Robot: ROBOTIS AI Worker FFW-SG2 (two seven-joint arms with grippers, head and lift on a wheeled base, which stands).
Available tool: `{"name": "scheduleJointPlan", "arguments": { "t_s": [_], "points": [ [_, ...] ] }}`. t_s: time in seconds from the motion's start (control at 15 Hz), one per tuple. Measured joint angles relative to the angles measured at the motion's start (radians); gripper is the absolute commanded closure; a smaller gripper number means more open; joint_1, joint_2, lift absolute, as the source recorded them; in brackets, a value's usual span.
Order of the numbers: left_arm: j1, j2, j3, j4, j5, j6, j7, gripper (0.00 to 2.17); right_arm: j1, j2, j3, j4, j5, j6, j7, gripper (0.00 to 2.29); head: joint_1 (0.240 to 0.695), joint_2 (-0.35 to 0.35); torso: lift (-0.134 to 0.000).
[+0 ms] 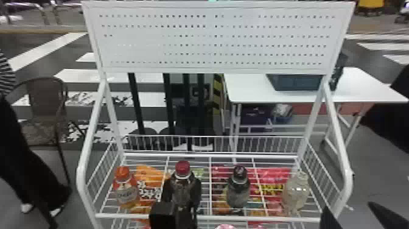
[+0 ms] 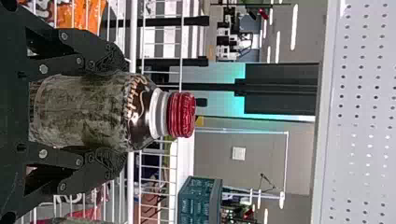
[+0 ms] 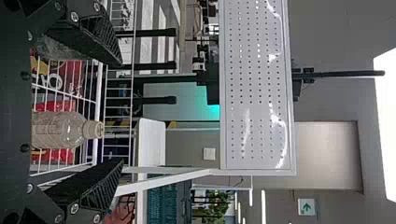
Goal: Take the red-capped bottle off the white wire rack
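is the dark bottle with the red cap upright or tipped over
Upright. In the head view, the dark plastic bottle has its red cap on top; the black left gripper holds its body.

So our left gripper (image 1: pixel 179 214), bottom edge of the head view, is all black and pretty boxy. Up close in its wrist view we've got angular black links (image 2: pixel 77 42), triangular cutouts and silver screw heads (image 2: pixel 43 68). Our right gripper (image 1: pixel 348 207), lower right of the head view, is black too; its wrist view shows wedge-shaped fingers (image 3: pixel 88 182) with ridged faces, plus a plain black palm (image 3: pixel 14 112).
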Motion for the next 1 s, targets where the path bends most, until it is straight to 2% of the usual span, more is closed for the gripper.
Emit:
{"name": "scheduleJointPlan", "arguments": {
  "t_s": [0.27,0.47,0.73,1.0],
  "points": [
    [0.133,0.071,0.048,-0.323,-0.004,0.171,0.010,1.73,0.001,0.000,-0.002,0.001,0.000,-0.004,0.000,0.17,0.499,0.000,0.000],
    [0.256,0.110,0.165,-0.538,0.003,0.260,0.008,1.73,-0.001,0.000,0.005,0.001,0.002,-0.004,0.000,0.17,0.499,0.000,0.000],
    [0.405,0.123,0.346,-0.722,0.029,0.300,-0.032,1.73,-0.006,0.000,0.012,0.001,0.007,-0.004,0.000,0.17,0.499,0.000,0.000],
    [0.507,0.123,0.492,-0.795,0.099,0.291,-0.093,1.73,-0.005,0.000,0.012,0.001,0.008,-0.004,0.000,0.17,0.499,0.000,0.000]
  ]
}}
